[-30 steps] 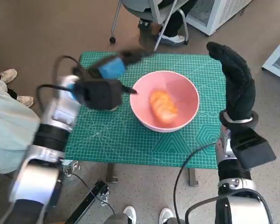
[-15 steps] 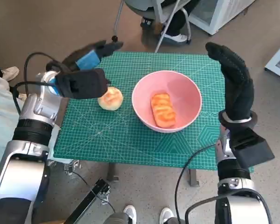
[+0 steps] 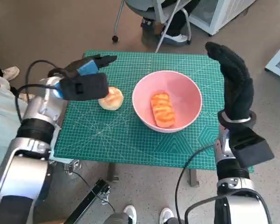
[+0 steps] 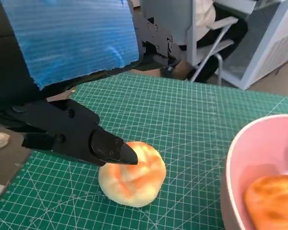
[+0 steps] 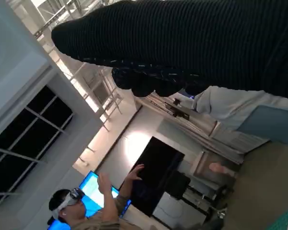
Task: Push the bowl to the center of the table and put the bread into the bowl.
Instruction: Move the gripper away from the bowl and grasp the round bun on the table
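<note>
In the head view the pink bowl [image 3: 167, 100] sits on the green cutting mat [image 3: 130, 135], a little right of the middle, with an oblong orange bread [image 3: 163, 108] lying inside it. A second, round bread roll [image 3: 112, 98] lies on the mat just left of the bowl, apart from its rim. The left hand [image 3: 86, 77] hangs over the mat beside that roll, its fingers stretched out toward the far edge and holding nothing; half a second ago it was higher and closer to the far edge, near the mat's far-left corner, and a second ago it was a blur right at the bowl's rim with the roll hidden beneath it. The right hand [image 3: 235, 79] stands upright at the mat's right edge, glove fingers straight and together, empty, unchanged across the frames, as are bowl and bread. In the left wrist view one black fingertip [image 4: 116, 150] pokes over the top of the roll [image 4: 133, 174]; whether it touches cannot be told, and the bowl's rim [image 4: 235, 163] shows with bread [image 4: 273, 201] inside. In the right wrist view the glove [image 5: 197, 43] crosses the top, and a person [image 5: 93, 206] with a headset raises a hand.
</note>
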`<act>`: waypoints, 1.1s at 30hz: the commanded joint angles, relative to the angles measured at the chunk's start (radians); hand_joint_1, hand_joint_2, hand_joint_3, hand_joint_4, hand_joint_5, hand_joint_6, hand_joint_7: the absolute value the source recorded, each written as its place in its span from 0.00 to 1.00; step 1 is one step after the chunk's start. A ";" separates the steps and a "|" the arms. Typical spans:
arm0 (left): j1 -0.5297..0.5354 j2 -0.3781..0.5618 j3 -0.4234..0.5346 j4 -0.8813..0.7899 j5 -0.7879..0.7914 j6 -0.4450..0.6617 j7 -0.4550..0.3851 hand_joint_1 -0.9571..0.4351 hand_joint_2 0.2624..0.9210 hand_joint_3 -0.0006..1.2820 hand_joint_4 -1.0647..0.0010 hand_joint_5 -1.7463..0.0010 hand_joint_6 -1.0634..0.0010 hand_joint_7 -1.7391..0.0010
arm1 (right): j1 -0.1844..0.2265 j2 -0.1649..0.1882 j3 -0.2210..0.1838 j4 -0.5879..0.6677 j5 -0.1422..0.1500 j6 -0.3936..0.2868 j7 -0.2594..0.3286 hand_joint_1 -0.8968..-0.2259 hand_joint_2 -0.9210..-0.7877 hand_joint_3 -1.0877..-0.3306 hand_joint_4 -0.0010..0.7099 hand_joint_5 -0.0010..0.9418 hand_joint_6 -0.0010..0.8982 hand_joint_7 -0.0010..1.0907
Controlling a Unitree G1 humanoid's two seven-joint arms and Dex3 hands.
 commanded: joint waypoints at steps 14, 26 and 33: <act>-0.048 -0.097 -0.118 0.107 0.111 0.097 0.056 0.58 0.83 0.00 0.89 1.00 0.70 0.99 | 0.016 -0.013 0.003 -0.006 0.003 -0.002 0.019 0.49 0.00 0.46 0.45 0.00 0.04 0.75; -0.027 -0.159 -0.155 0.155 0.136 0.162 0.072 0.61 0.85 0.01 0.84 0.99 0.62 0.98 | 0.020 -0.021 0.004 -0.015 -0.008 -0.009 0.013 0.46 0.00 0.47 0.44 0.00 0.04 0.75; -0.011 -0.170 -0.182 0.175 0.156 0.187 0.071 0.61 0.91 0.01 0.65 0.96 0.49 0.95 | 0.029 -0.021 0.006 -0.032 -0.010 -0.011 0.009 0.45 0.00 0.47 0.45 0.00 0.04 0.76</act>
